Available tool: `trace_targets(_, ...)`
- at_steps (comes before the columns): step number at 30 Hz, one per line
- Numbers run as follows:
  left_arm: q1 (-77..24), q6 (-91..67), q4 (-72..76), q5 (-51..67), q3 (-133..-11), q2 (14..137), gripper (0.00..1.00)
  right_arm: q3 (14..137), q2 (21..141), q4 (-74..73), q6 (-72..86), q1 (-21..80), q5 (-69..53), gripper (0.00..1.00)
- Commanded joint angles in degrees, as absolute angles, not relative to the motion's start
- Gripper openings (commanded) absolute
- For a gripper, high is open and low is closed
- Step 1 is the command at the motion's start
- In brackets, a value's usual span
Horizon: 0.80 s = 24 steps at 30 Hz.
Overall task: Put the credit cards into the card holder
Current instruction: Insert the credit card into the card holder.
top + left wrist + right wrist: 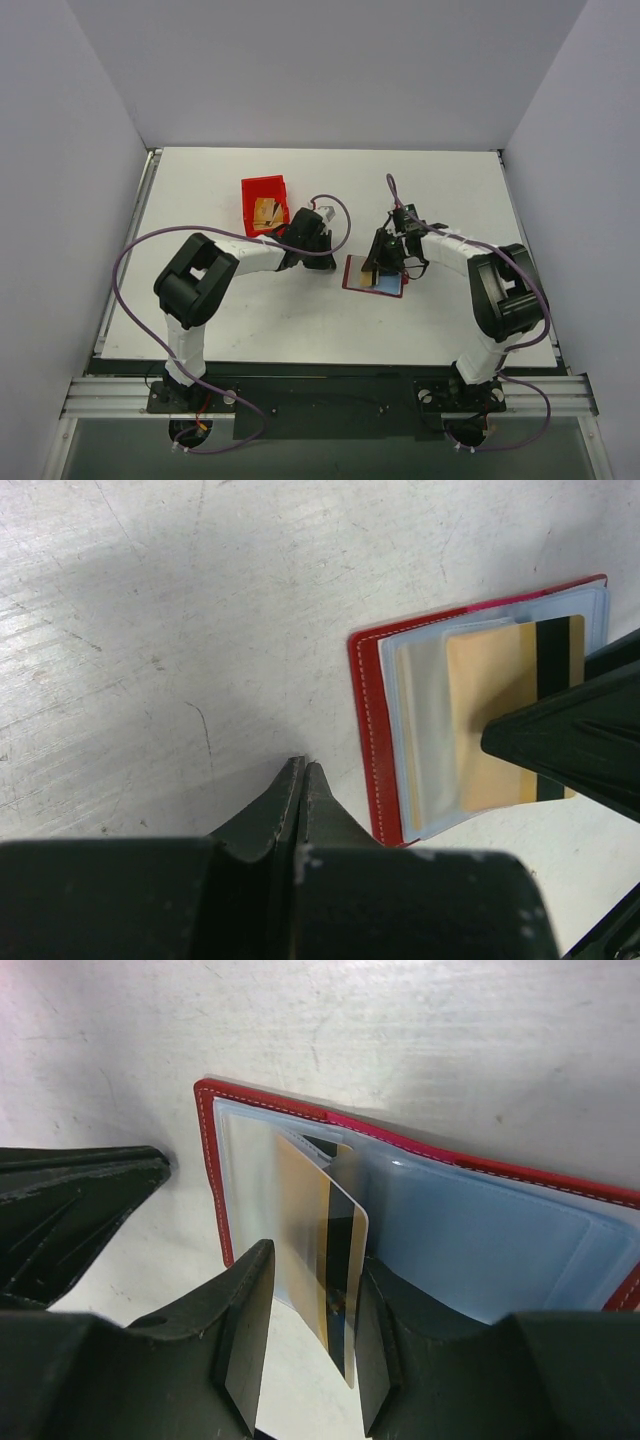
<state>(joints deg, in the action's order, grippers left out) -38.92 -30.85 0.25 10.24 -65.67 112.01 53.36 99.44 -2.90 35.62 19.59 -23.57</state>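
Note:
The card holder [372,275] lies open on the table, red outside with light blue and clear slots [480,1230]. One gold credit card [310,1220] with a dark stripe stands tilted, its far end tucked into a clear slot [490,710]. My right gripper [318,1260] straddles the card's near end with its jaws open. The card leans by the right finger, with a gap to the left one. My left gripper [303,765] is shut on nothing, its tips on the table just left of the holder's red edge [368,730]. More gold cards [266,212] lie in the red bin.
A bright red open-topped bin [264,205] stands behind the left arm's wrist. The two grippers are close together, the right one over the holder; the left one shows as a dark wedge [80,1200] in the right wrist view. White walls enclose the table on three sides.

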Motion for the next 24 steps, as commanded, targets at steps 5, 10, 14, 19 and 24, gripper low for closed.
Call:
trace_targets(5,-39.1,-30.7,1.3,11.0,-66.9,112.3,0.0,57.2,94.3,-15.4,31.6,20.0,-16.7,0.32)
trace_targets(10,-39.0,-30.7,1.3,11.3,-67.1,112.6,0.0,57.2,94.0,-16.9,30.7,20.0,-16.1,0.32)
trace_targets(14,-39.1,-30.7,1.2,11.3,-67.0,112.6,0.0,55.8,93.0,-16.5,31.3,19.6,-15.5,0.31)
trace_targets(19,-39.2,-30.8,1.2,11.3,-67.2,112.7,0.0,54.7,91.3,-16.7,31.7,19.1,-13.5,0.31)
trace_targets(24,-39.1,-30.8,1.1,11.4,-67.4,112.9,0.0,54.4,90.1,-17.9,31.2,19.0,-11.1,0.29)
